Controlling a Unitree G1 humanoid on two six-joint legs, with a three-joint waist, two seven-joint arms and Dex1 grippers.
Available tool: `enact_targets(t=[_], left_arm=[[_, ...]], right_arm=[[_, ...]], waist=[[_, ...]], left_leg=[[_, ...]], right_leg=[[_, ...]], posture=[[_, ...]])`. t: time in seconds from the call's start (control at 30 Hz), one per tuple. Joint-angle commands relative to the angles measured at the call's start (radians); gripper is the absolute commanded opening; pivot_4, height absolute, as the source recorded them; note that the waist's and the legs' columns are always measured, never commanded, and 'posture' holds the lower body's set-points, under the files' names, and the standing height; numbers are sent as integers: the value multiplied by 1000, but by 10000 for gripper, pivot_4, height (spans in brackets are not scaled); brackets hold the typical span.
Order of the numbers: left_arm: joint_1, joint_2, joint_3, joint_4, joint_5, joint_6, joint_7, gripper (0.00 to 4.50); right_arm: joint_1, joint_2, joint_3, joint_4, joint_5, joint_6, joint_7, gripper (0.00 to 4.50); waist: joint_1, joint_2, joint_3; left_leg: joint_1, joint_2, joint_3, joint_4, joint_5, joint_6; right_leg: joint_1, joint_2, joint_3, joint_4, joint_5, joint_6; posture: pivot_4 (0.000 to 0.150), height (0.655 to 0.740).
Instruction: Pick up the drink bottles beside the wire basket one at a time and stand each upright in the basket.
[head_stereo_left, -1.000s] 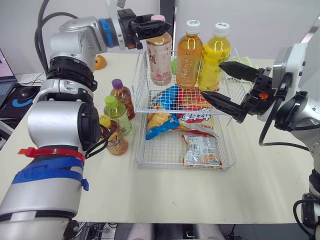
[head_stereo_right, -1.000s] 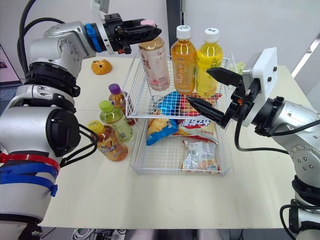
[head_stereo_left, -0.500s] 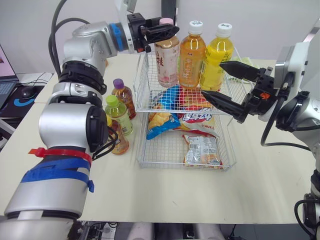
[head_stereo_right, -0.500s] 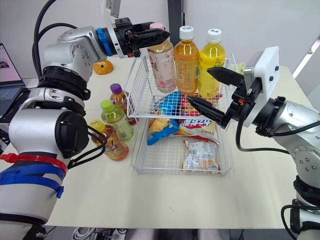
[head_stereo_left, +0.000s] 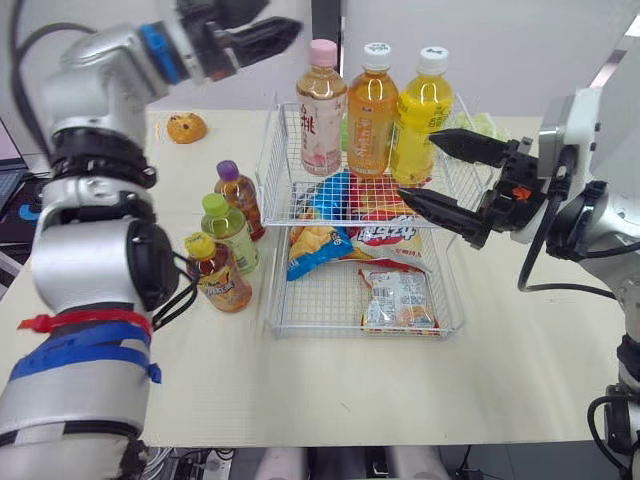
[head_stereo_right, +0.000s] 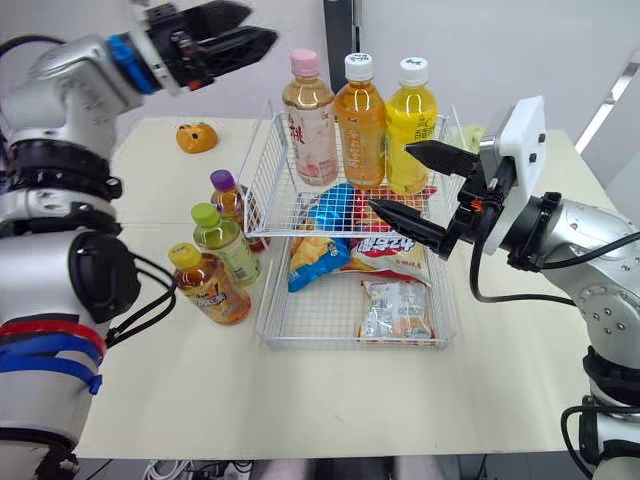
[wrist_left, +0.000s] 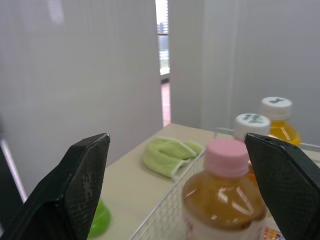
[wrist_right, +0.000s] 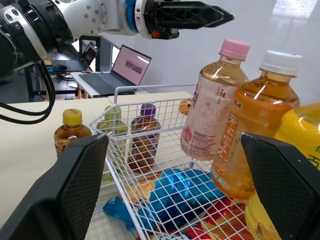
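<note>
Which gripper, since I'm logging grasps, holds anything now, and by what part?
Neither. The left gripper is open in the air, apart from the pink-capped bottle; the right gripper is open too, gripping nothing.

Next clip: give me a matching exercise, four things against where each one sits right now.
Things:
1. pink-capped bottle
2. purple-capped bottle
3. yellow-capped bottle
4. snack packet

Places:
A. on the table beside the wire basket, nearest the robot
B. upright in the basket's raised back part
C. on the table beside the basket, farthest of the three there
D. lying flat in the basket's low front part

Pairs: 1-B, 2-C, 3-A, 4-D
</note>
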Motion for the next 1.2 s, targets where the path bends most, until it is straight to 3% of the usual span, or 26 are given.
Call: enact_targets(t=[0.03, 0.13, 0.23, 0.37, 0.43, 0.5, 0.57, 0.67, 0.73, 0.87, 1.2], left_arm=[[150, 78, 69, -238, -36, 46, 81, 44579], [482, 134, 224, -553, -109, 157, 155, 44579], [810, 111, 401, -867, -183, 231, 222, 44579], [1278, -27, 692, -1309, -319, 374, 322, 44579], [1422, -83, 772, -1431, -397, 415, 355, 44579], [1613, -209, 856, -1590, -514, 424, 397, 44579], [1768, -306, 903, -1689, -596, 397, 415, 44579], [1936, -400, 905, -1771, -668, 323, 440, 44579], [2003, -429, 886, -1806, -703, 281, 465, 44579], [1978, -359, 783, -1803, -716, 239, 537, 44579], [1558, -115, 368, -1532, -516, 255, 711, 44579]], right_arm=[[-42, 11, 18, 25, 0, -37, 72, 45000], [-80, 31, 80, 85, -13, -65, 181, 45000], [-133, 60, 136, 150, -36, -99, 283, 45000], [-214, 116, 201, 255, -55, -130, 421, 45000], [-229, 133, 215, 283, -65, -141, 461, 45000], [-241, 151, 241, 313, -90, -164, 516, 45000], [-249, 163, 258, 335, -109, -180, 556, 45000], [-260, 182, 268, 360, -129, -194, 591, 45000], [-266, 193, 271, 373, -137, -196, 604, 45000], [-260, 204, 264, 372, -153, -191, 602, 45000], [-199, 144, 200, 253, -151, -128, 489, 45000]], waist=[[-3, 0, 0], [-13, 2, -1], [-14, 1, -1], [-8, -1, -2], [9, -2, -2], [22, -2, -3], [24, 1, -2], [43, 2, -2], [43, 4, -1], [43, 8, -3], [41, 11, -5]], left_leg=[[0, 0, -1, 0, 0, 0], [0, 0, -1, 0, 0, -1], [-1, 0, -3, 0, 1, -1], [0, 0, -3, 0, 0, -1], [0, 1, -3, 0, 0, -1], [1, 1, -6, 0, 0, -1], [4, 0, -5, 0, 0, 0], [21, 0, -7, -2, -5, 7], [27, 0, -7, -3, -5, 8], [34, 0, -7, -4, -5, 8], [33, 0, -6, -9, -5, 7]], right_leg=[[0, 0, -1, 0, 0, 0], [0, 0, 0, 0, 0, 0], [0, 0, -1, -1, 0, 0], [1, -1, -1, -4, 0, 0], [2, 0, -1, -6, 0, 0], [6, -1, -3, -9, 1, -1], [12, -1, -3, -14, 3, -3], [32, -2, -6, -18, 1, -6], [37, -2, -5, -19, 1, -7], [39, -2, -5, -18, -2, -11], [38, -1, -5, -16, -1, -9]], posture=[[1500, 7400], [1500, 7400], [1500, 7400], [1500, 7400], [1500, 7400], [1500, 7400], [1500, 7400], [1500, 7400], [1500, 7400], [1500, 7400], [1500, 7400]])
